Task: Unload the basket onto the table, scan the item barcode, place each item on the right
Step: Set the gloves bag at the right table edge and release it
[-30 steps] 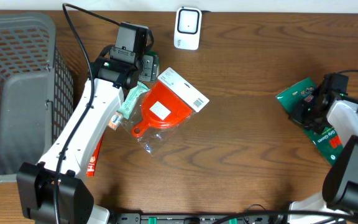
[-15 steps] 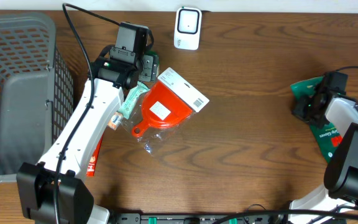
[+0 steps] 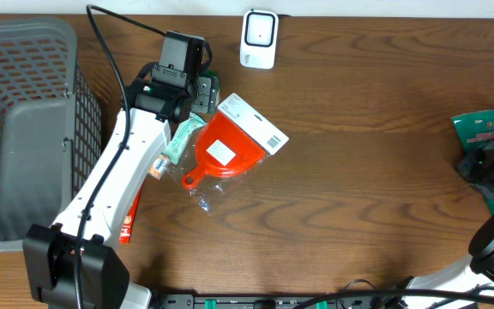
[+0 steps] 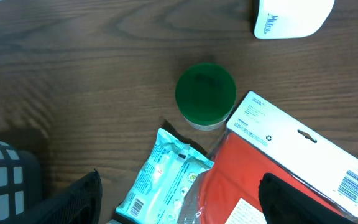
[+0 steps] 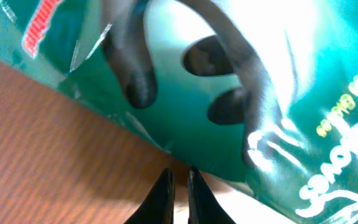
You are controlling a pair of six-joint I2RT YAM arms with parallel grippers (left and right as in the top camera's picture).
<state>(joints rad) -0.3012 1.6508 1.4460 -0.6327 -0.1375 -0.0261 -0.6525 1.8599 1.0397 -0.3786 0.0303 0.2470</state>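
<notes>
Overhead, pack: the green glove pack (image 3: 479,128) is showing at the far right edge of the frame, with the right gripper (image 3: 477,160) pushing at its left edge.
Overhead, scanner: the white scanner (image 3: 259,38) is standing at top centre of the worktop (image 3: 358,206), well apart from the pack.
Left wrist, left gripper (image 4: 179,190): jaws are standing spread wide and empty above a green-lidded jar (image 4: 205,94) and an orange carded scoop (image 4: 291,152).
Right wrist, right gripper: jaws are pressing nearly together at bottom centre, beside the pack's edge.

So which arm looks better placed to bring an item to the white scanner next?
Right, probably: the right gripper is shut against the edge of the green plastic glove packet. The left gripper hangs open over the round green-lidded jar, holding nothing.
</notes>
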